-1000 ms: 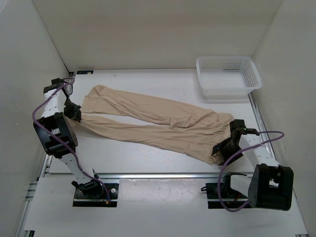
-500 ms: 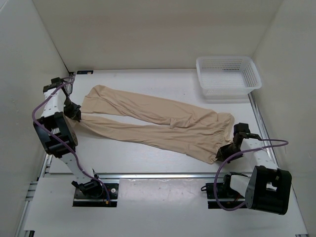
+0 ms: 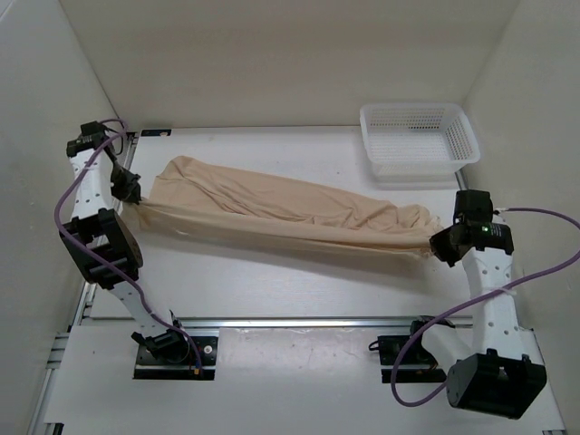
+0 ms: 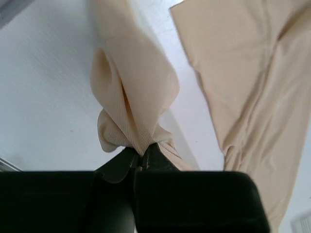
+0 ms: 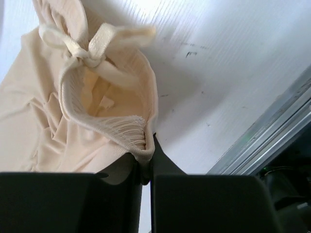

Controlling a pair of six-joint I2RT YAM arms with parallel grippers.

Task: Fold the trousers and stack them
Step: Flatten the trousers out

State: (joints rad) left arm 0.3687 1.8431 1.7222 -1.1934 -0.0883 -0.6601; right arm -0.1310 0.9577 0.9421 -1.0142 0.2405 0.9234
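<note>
One high view, two close wrist views.

The top camera sits above and behind the arm bases, looking down over the whole table (image 3: 272, 285). The wrist cameras sit close in, one behind the left gripper (image 4: 142, 162) at a leg end and one behind the right gripper (image 5: 147, 167) at the waistband, the two ends of the trousers (image 3: 290, 213) that the top view shows whole.

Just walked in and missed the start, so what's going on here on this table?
The robot's left hand pinches one leg end of the beige trousers, and its right hand pinches the waistband, so the near edge runs taut between them. The rest of the fabric drapes on the table, not yet folded. A white mesh basket sits apart at the far right.
</note>
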